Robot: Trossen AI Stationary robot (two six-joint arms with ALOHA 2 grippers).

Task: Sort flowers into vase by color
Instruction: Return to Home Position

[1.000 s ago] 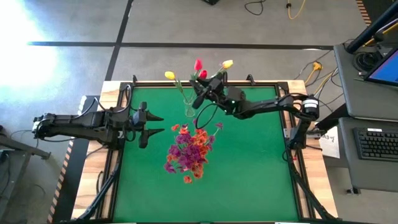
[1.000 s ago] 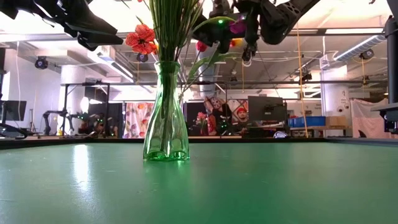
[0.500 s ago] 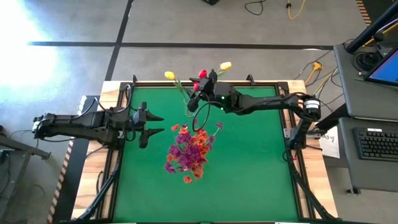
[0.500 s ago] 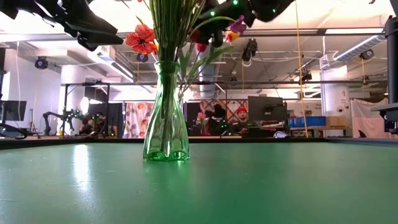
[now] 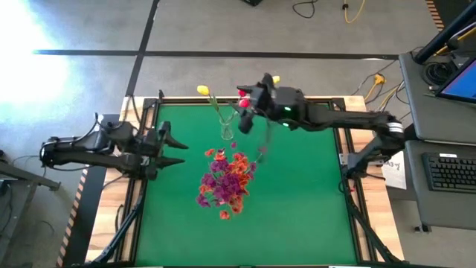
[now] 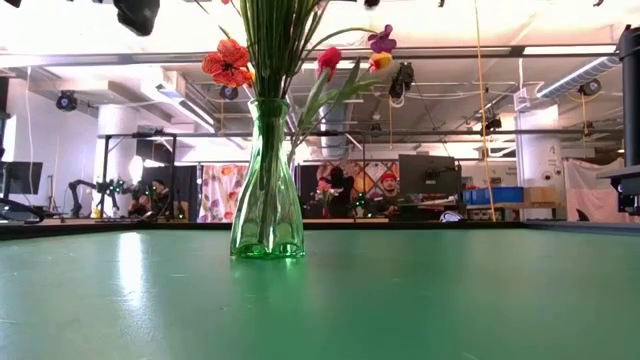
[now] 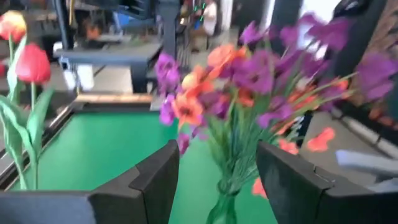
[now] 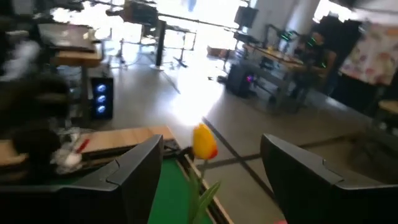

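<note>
Homing well means drawing the right claw (image 5: 249,103), fingers apart and empty, up and away from the tulips (image 5: 202,90) without brushing their stems. The left claw (image 5: 173,146), also apart and empty, hangs over the worktop's (image 5: 297,201) left side. The clear vase (image 5: 227,132) stands near the far edge, close to the green vase (image 6: 267,180) of purple and orange sprays (image 5: 227,179). From above its glass barely shows, and in the low view I cannot make it out

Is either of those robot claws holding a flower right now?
Nothing is held: the left gripper and the right gripper are both open, with no stem clamped between them.
</note>
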